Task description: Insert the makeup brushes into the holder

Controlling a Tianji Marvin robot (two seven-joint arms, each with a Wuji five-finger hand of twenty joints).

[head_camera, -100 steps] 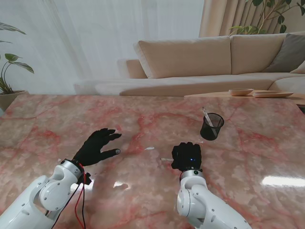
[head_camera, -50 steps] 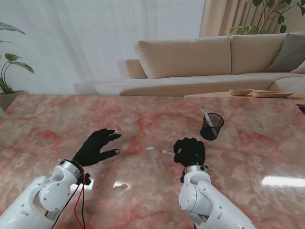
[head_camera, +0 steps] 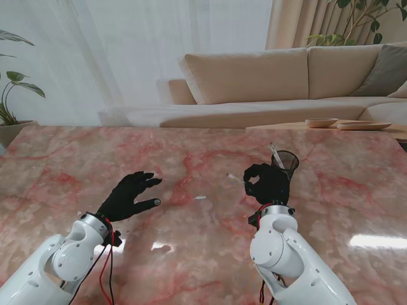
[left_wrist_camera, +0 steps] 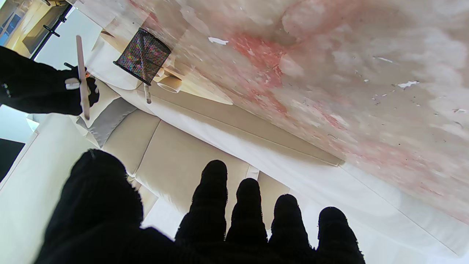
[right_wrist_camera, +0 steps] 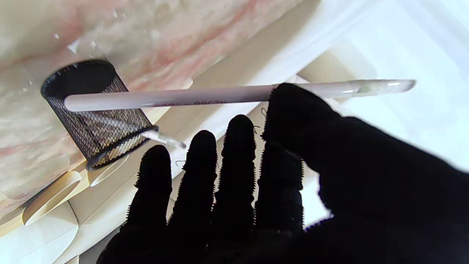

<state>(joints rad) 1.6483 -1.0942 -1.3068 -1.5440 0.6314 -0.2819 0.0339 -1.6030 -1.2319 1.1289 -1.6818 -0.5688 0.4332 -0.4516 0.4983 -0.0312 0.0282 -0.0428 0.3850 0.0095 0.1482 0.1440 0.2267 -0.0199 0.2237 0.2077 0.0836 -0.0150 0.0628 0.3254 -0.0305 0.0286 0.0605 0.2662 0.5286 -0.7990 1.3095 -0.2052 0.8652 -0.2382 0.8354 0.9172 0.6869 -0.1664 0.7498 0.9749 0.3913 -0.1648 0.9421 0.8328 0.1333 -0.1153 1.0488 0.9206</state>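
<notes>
A black mesh holder [head_camera: 283, 166] stands on the marble table to the right of centre, with one brush [head_camera: 275, 154] leaning out of it. My right hand [head_camera: 267, 183] is raised just in front of the holder, shut on a white makeup brush [right_wrist_camera: 227, 94] pinched between thumb and index finger. The brush lies crosswise, one end near the holder [right_wrist_camera: 96, 113]. In the left wrist view the same held brush [left_wrist_camera: 82, 75] shows beside the holder [left_wrist_camera: 143, 55]. My left hand [head_camera: 130, 195] is held above the table at the left, fingers spread and holding nothing.
A small white scrap [head_camera: 200, 197] lies on the marble table [head_camera: 191, 254] between the hands. A beige sofa [head_camera: 267, 79] runs behind the far edge. A low side table with shallow bowls [head_camera: 348, 123] sits at the far right, and a plant [head_camera: 9, 95] at the far left.
My right hand has lifted the white brush off the table and carried it away from me and to the right, up to the holder. The left hand has not moved.
</notes>
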